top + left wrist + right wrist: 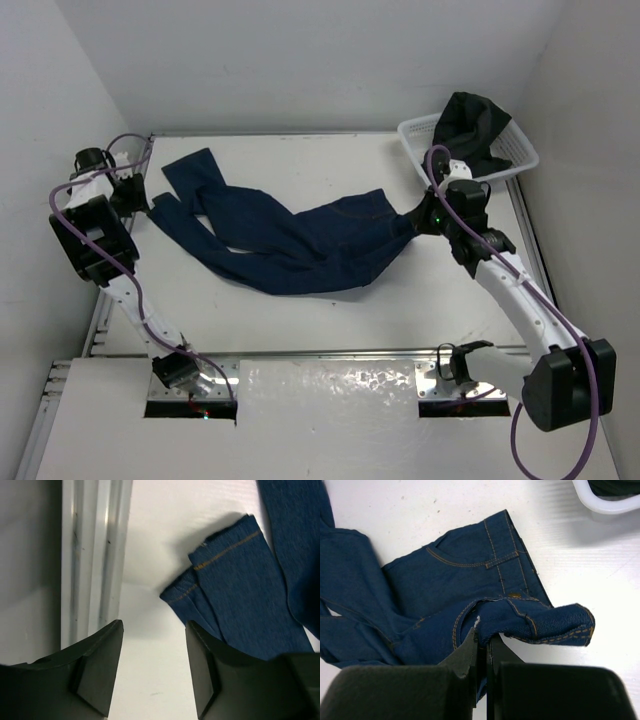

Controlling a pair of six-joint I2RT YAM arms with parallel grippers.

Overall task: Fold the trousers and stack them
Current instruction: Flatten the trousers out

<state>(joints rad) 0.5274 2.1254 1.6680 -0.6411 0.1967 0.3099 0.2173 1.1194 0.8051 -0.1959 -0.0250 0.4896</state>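
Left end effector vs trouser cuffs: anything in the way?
Nothing visible. The left end effector is open over bare table, and the cuffs of the trousers lie just ahead, slightly to one side. The aluminium rail runs along the opposite side, clear of that path.

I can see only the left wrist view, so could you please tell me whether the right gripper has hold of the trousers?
Observer: Yes, the right gripper is shut on the trousers at the waistband end.
Operator: Thank you. How does the garment lie overall?
Observer: Unfolded, stretched across the table from the hems at the left to the waist at the right.
Operator: Is anything else up there?
Observer: A white basket stands at the far right corner with dark cloth in it.
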